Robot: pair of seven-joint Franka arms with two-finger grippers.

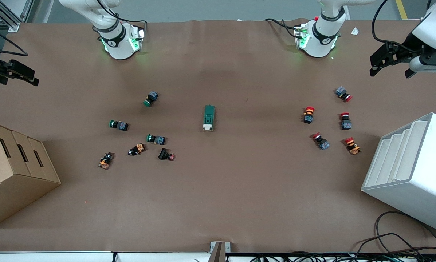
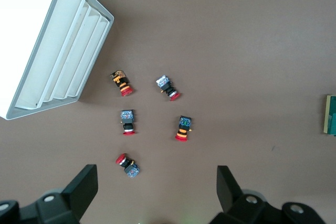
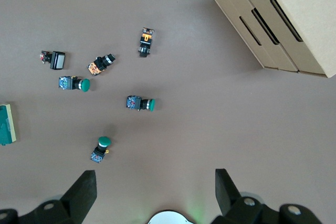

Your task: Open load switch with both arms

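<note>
The load switch (image 1: 209,118), a dark-green block with a white toggle end toward the front camera, lies flat at the table's middle. It shows only at the edge of the left wrist view (image 2: 331,115) and the right wrist view (image 3: 6,124). My left gripper (image 1: 389,72) hangs open and empty over the left arm's end of the table, high above red push buttons (image 2: 156,171). My right gripper (image 1: 19,78) hangs open and empty over the right arm's end (image 3: 155,174). Both are far from the switch.
Green and orange push buttons (image 1: 155,139) lie scattered toward the right arm's end, red ones (image 1: 309,114) toward the left arm's end. A cardboard box (image 1: 14,171) and a white slotted bin (image 1: 414,171) stand at the two table ends. Cables (image 1: 403,243) trail at the front edge.
</note>
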